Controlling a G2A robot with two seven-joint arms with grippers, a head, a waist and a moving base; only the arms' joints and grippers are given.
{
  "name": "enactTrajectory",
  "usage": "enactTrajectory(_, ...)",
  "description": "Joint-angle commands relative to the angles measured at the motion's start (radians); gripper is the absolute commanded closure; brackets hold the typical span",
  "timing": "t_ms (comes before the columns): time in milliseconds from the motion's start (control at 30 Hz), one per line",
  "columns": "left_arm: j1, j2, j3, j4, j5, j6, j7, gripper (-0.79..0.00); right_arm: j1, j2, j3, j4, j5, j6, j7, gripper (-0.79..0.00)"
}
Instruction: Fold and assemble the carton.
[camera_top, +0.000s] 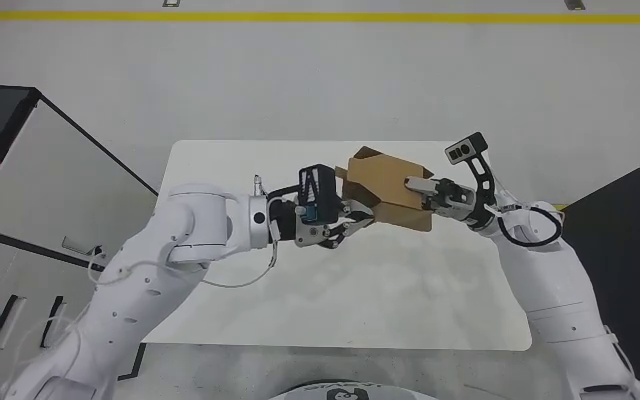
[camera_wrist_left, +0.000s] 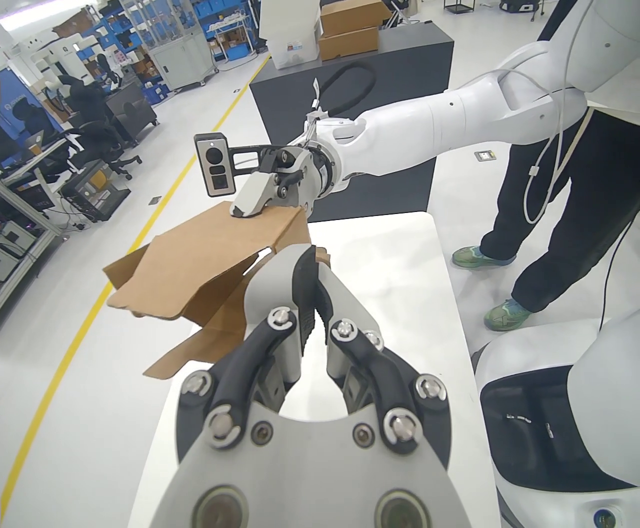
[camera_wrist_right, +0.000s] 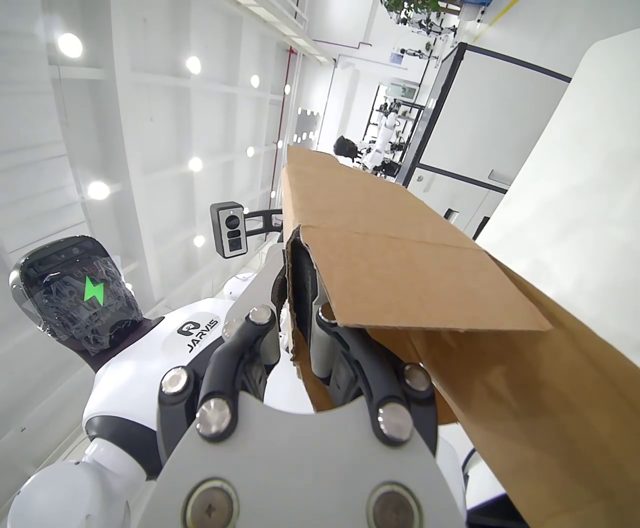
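Carton first: from the top view it hangs above the white table, held by my right arm. The left gripper is at its near lower corner and the right gripper is on the upper panel at the opposite side.

In the left wrist view the carton reads as a half-opened sleeve, skewed rather than square, with its flaps splayed outward. The left gripper is closed on nothing right by the carton, fingers nearly together. Across from it the right gripper bites the top panel's edge.

In the right wrist view the right gripper is clamped on a cardboard wall of the carton, one finger on each side of it.

My read is that the job is early. The blank is lifted and partly opened, but squaring the body and tucking the flaps are left.
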Motion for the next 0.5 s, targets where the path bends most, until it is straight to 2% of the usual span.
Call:
enactTrajectory(0,-0.007,-0.002,0.009,0.003,0.001,0.0,-0.001,0.0,0.0,-0.001,0.0,0.001,0.002,0.0,0.001,0.0)
enactTrajectory(467,-0.037,-0.013,0.039,0.023,0.024,0.009,-0.001,0.0,-0.01,-0.003,0.011,0.022,0.022,-0.008,0.022,0.0)
